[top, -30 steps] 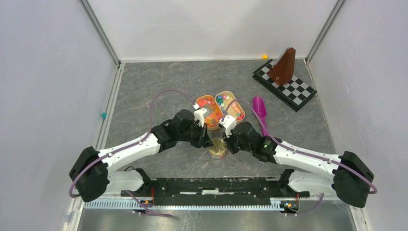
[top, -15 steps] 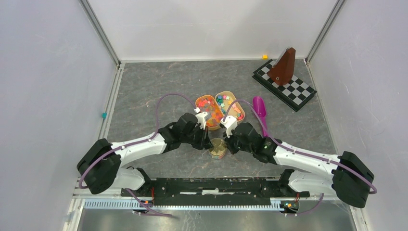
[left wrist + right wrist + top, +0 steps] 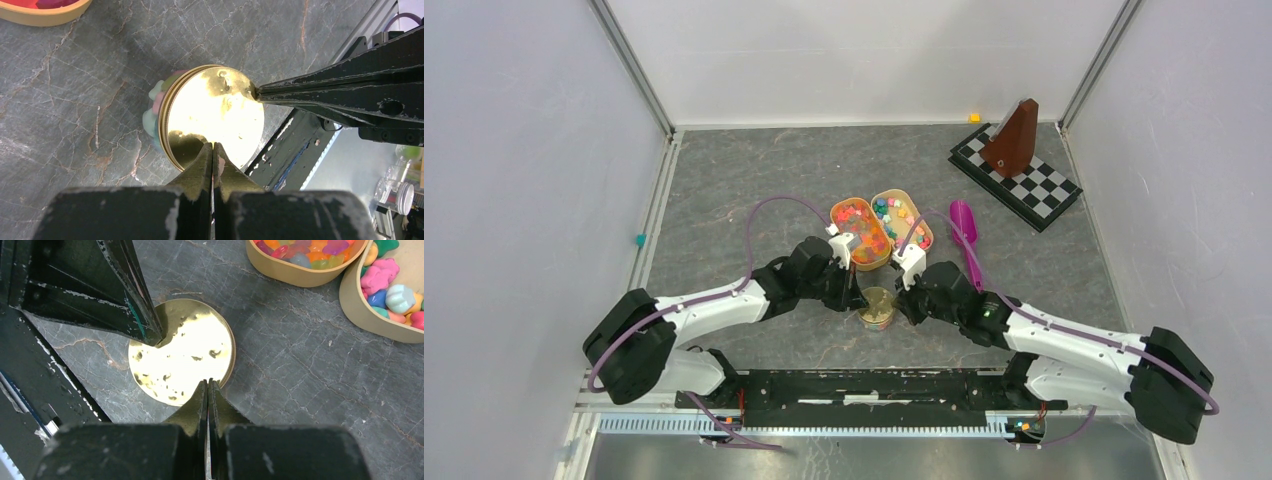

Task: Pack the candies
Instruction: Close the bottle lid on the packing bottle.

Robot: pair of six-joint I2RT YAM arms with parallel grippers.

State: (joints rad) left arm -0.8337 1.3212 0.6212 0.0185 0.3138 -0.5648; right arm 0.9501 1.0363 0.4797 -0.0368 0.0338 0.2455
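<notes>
Risk: both tools shut to a narrow point, holding nothing. Left tool [image 3: 213,145] tip sits on one rim of lid [image 3: 215,115], right tool [image 3: 207,381] tip on the opposite rim; contact vs. just above, can't tell. Lid is flat, round, polished gold metal, so thin black tips could skid off under side load. Uneven push could tip jar [image 3: 877,308] or slide it on worktop [image 3: 724,180], or leave lid cocked. Can't tell if lid is fully seated. A slip may also knock tool vs. tool across the lid

Materials: jar small, clear-walled; candies [image 3: 152,112] seen thru wall under lid, pastel, chunky. More candies in 2 tan oval bowls [image 3: 295,279] just behind jar: glossy, jelly-like in one, matte moulded shapes in the other. Worktop grey, stone-look w/ veins. Purple plastic scoop [image 3: 964,225] lies right of bowls, apart from jar
</notes>
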